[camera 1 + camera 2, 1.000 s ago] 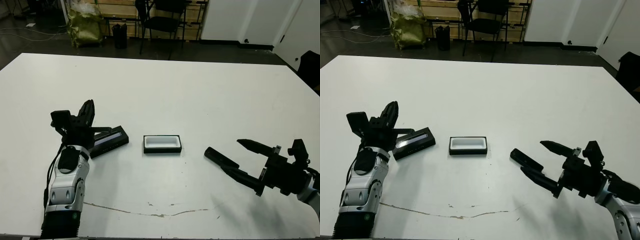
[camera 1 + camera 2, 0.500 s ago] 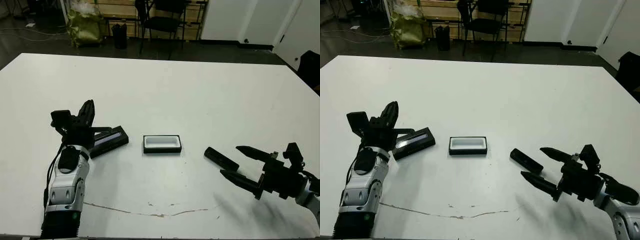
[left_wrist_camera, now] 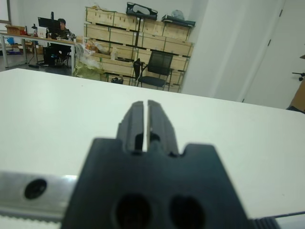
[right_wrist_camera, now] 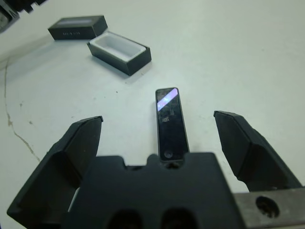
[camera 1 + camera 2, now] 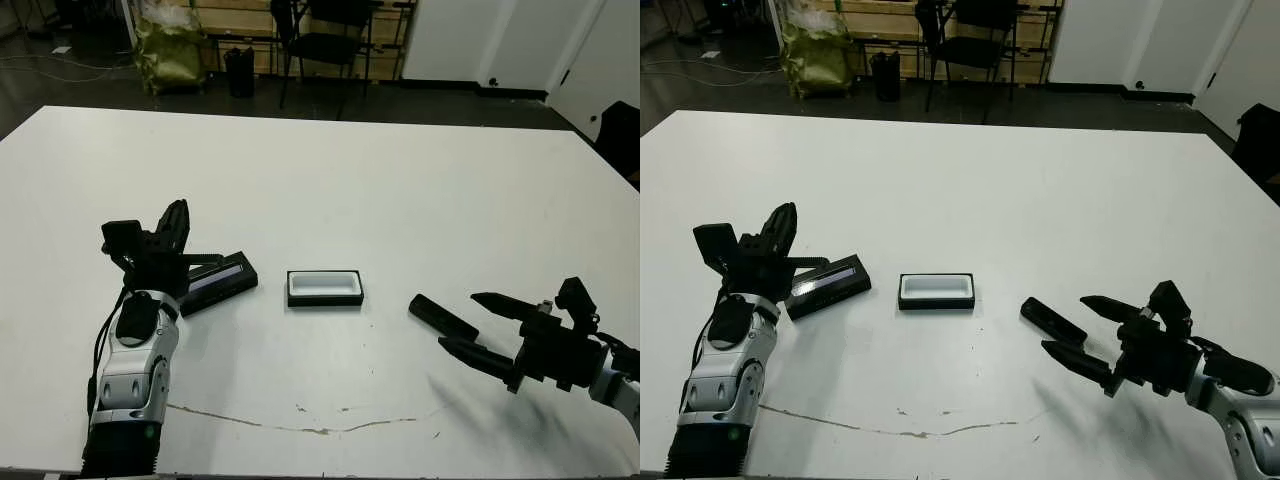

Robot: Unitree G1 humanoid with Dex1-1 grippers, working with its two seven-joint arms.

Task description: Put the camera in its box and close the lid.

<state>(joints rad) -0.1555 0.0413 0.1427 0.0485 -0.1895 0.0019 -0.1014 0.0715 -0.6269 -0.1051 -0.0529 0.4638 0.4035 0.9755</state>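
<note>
The camera (image 4: 169,123) lies flat on the surface, straight ahead of the open right hand (image 4: 162,143), long axis along its fingers; the closed left hand (image 5: 170,238) is far.

I see a wide white surface (image 5: 400,180) filling most of my head view. Three things lie directly on it. The box (image 5: 324,288), open with its white lining showing, sits near the middle. The lid (image 5: 218,281) lies to its left, angled, close but apart. The camera (image 5: 443,317) lies flat to the box's right. A thin dark crack (image 5: 300,427) runs along the near edge.
</note>
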